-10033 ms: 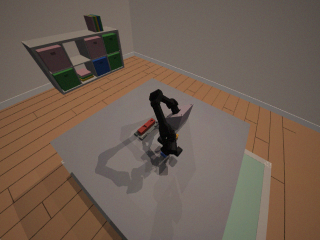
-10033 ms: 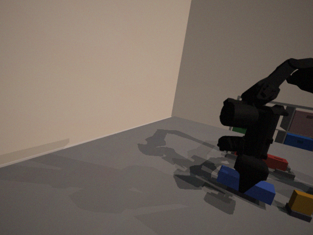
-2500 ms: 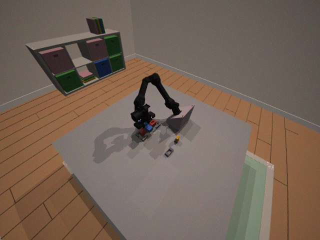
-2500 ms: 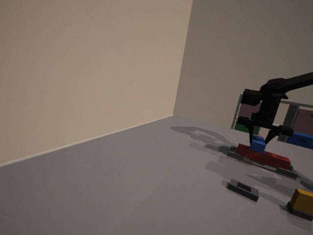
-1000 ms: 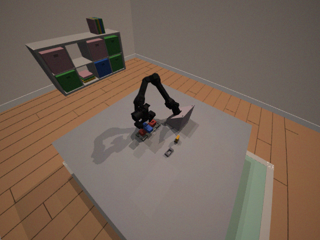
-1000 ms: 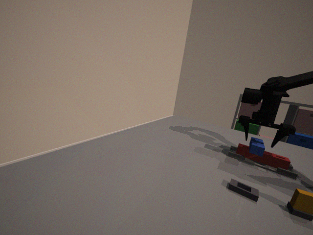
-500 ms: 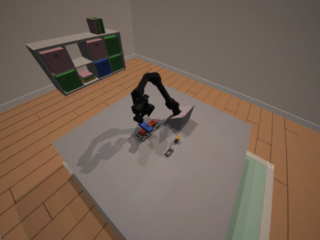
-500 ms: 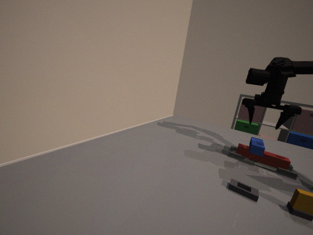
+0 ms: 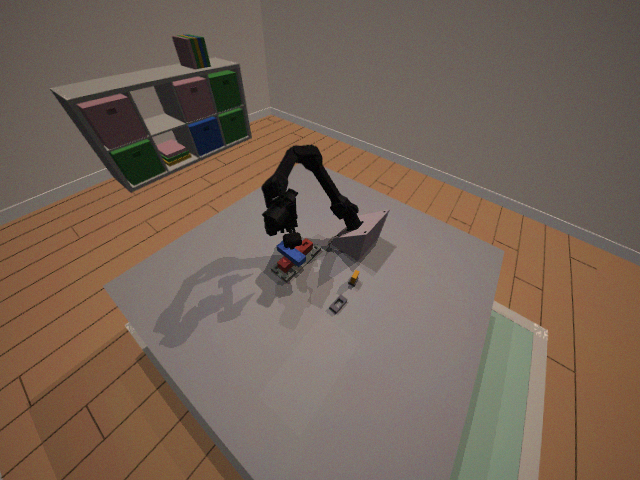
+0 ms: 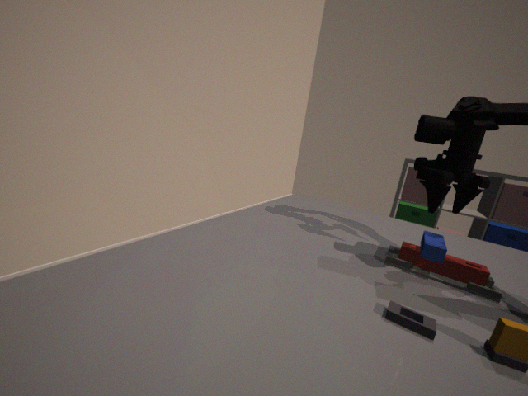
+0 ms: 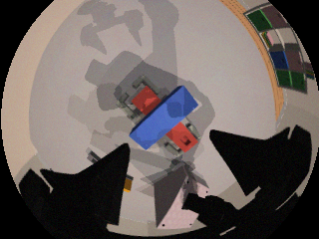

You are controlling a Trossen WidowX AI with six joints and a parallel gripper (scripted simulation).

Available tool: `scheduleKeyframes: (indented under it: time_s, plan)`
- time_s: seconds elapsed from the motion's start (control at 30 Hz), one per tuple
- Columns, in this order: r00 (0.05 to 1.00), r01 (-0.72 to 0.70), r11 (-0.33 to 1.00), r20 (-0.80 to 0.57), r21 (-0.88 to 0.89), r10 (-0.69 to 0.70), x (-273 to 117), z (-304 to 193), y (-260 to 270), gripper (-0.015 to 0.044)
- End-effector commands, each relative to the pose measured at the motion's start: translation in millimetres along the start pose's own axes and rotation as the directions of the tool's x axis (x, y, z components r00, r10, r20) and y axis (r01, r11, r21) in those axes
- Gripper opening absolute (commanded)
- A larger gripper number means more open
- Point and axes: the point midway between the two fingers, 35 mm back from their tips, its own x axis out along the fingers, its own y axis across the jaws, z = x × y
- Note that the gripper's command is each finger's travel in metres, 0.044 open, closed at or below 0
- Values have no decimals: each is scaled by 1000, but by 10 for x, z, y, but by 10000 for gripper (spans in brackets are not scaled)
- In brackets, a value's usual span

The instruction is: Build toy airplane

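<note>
The red fuselage (image 9: 306,244) (image 10: 464,269) (image 11: 145,99) lies in the grey cradle (image 10: 483,292) (image 11: 172,147) and looks flat. The blue wing (image 9: 292,253) (image 10: 433,247) (image 11: 164,117) lies across its top and looks level; its tab is hidden. The tail socket shows as a dark hole in the fuselage. The orange tail fin (image 9: 354,275) (image 10: 511,338) (image 11: 128,184) stands in a small dark holder, away from the cradle. My gripper (image 10: 444,211) (image 11: 170,141) is open and empty, above the wing and clear of it.
An empty dark holder (image 9: 332,308) (image 10: 409,326) with a rectangular hole lies near the tail fin. A pinkish wedge block (image 9: 356,242) (image 11: 174,214) stands beside the arm's base, behind the cradle. A shelf with coloured bins stands beyond the table.
</note>
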Motion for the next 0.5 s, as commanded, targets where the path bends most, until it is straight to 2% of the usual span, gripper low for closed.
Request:
scheduleKeyframes:
  time_s: [0.0, 0.47]
  plan:
    - [1000, -4, 703, -2, -711, 4, 18, 8, 14, 440]
    - [1000, -4, 700, -2, -714, 4, 18, 8, 14, 440]
